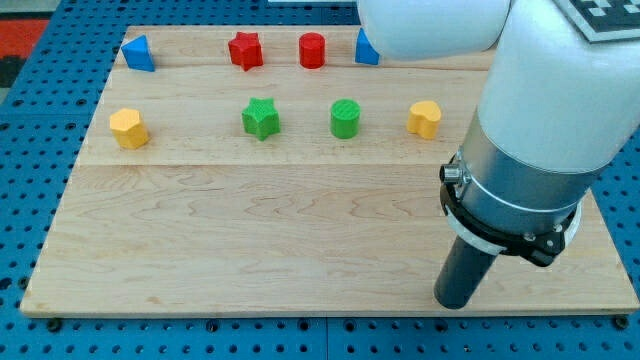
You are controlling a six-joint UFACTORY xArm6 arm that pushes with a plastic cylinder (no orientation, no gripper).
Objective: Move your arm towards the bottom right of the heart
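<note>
The yellow heart (pixel 424 118) lies on the wooden board (pixel 250 240) at the right end of the middle row. My tip (pixel 457 303) rests on the board near its bottom edge, well below the heart and slightly to its right. It touches no block. The thick arm body above the rod covers the board's right side.
A green cylinder (pixel 345 118) and a green star (pixel 260 118) sit left of the heart, with a yellow block (pixel 129 127) at the far left. The top row holds a blue triangle (pixel 138 53), a red star (pixel 245 50), a red cylinder (pixel 312 50) and a blue block (pixel 366 48) partly hidden by the arm.
</note>
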